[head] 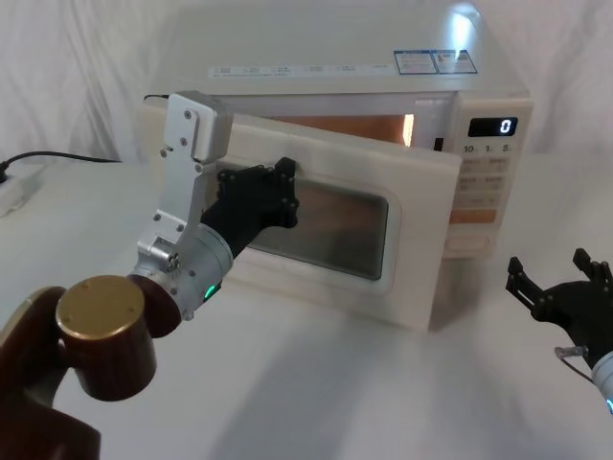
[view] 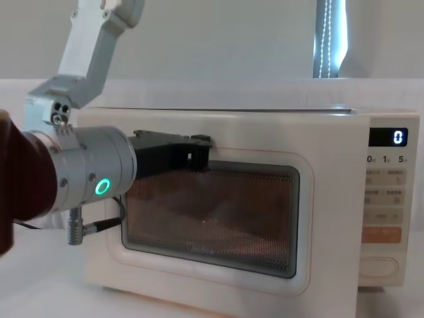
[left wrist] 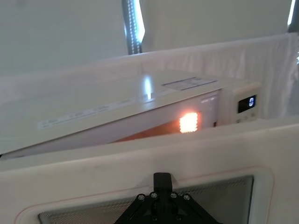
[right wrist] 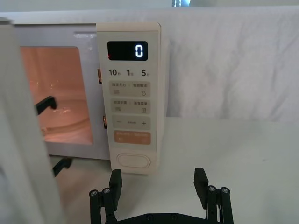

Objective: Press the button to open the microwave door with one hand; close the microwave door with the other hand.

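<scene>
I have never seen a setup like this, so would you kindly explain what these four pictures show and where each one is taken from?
This is a two-armed robot facing a microwave on a white table. One picture is from its head, one from its chest, one from each wrist. The microwave door is partly open, with the inside lit. The left hand rests against the door's window, apparently to push it shut. The right hand, open and holding nothing, hovers in front of the control panel, short of the button.
</scene>
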Action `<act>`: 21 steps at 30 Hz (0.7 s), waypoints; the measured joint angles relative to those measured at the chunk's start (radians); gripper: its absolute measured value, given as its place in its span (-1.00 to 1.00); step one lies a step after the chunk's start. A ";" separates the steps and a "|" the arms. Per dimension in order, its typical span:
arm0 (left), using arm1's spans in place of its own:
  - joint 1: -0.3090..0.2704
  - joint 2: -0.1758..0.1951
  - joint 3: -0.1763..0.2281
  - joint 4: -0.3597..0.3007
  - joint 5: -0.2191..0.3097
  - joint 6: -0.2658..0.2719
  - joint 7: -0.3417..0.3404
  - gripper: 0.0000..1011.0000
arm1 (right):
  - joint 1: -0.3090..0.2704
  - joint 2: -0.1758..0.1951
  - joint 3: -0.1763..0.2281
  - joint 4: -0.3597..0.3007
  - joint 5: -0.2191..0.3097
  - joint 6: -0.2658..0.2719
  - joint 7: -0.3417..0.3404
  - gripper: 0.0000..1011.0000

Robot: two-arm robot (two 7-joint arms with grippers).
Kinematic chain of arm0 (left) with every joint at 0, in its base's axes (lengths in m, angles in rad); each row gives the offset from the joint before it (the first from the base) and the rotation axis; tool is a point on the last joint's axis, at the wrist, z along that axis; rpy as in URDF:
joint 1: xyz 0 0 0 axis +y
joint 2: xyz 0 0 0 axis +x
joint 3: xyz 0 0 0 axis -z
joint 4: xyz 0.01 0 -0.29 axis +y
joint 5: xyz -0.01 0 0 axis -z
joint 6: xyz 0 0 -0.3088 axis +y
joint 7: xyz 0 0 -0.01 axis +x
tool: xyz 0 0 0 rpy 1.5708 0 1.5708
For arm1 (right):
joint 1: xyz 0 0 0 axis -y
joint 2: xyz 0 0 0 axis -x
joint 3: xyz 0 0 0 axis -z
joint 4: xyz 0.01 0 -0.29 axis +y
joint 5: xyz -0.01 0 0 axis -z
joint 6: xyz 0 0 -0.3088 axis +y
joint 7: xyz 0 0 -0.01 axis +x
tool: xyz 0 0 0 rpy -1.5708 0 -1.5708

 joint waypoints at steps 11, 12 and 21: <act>-0.033 -0.043 -0.022 0.071 0.025 -0.023 -0.008 -1.00 | 0.000 0.000 0.000 0.000 0.000 0.000 0.000 0.98; -0.037 -0.047 -0.023 0.076 0.027 -0.025 -0.010 -1.00 | 0.000 0.000 0.000 0.000 0.000 0.000 0.000 0.98; -0.087 -0.084 -0.023 0.144 0.053 -0.051 -0.032 -1.00 | 0.000 0.000 0.000 0.000 0.000 0.000 0.000 0.98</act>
